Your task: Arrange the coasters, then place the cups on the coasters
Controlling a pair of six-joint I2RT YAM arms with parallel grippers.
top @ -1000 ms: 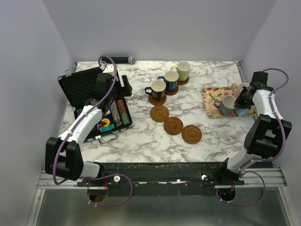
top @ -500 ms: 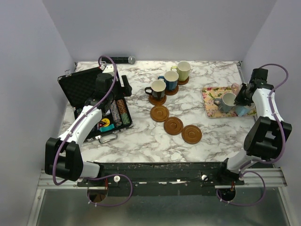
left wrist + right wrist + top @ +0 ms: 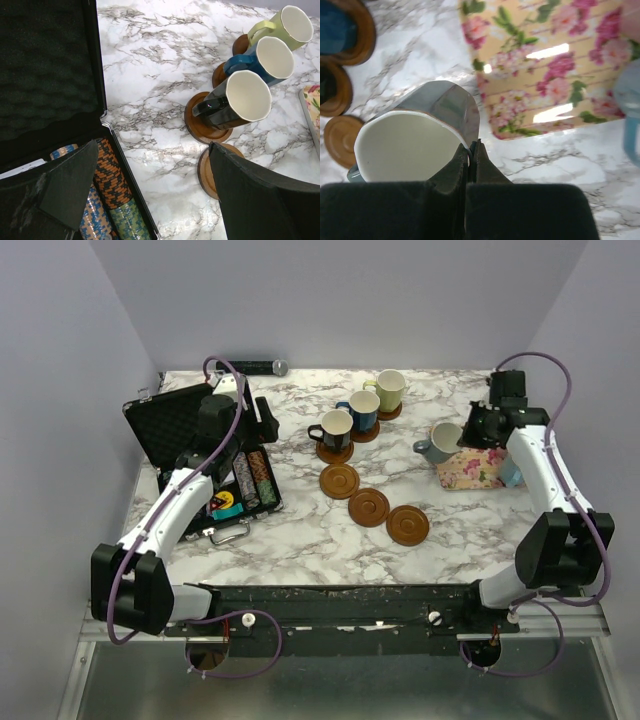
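Note:
Three cups stand on coasters in a diagonal row: pale yellow-green (image 3: 390, 390), dark blue (image 3: 362, 410) and black (image 3: 335, 428). Three bare coasters (image 3: 340, 480), (image 3: 369, 507), (image 3: 407, 525) continue the line toward the front. My right gripper (image 3: 471, 145) is shut on the rim of the grey cup (image 3: 420, 135), which hangs above the marble just left of the floral tray (image 3: 545, 75). A light blue cup (image 3: 627, 110) sits at the tray's right edge. My left gripper (image 3: 150, 190) is open and empty, over the marble between the chip case and the nearest bare coaster (image 3: 207, 170).
An open black case (image 3: 200, 455) with rows of striped poker chips (image 3: 107, 175) lies at the left. A dark cylinder (image 3: 250, 366) lies along the back wall. The floral tray (image 3: 475, 468) sits at the right, near the side wall.
My right gripper has lifted the grey cup off the tray and carried it left, past the tray's left edge. The left arm has hardly moved.

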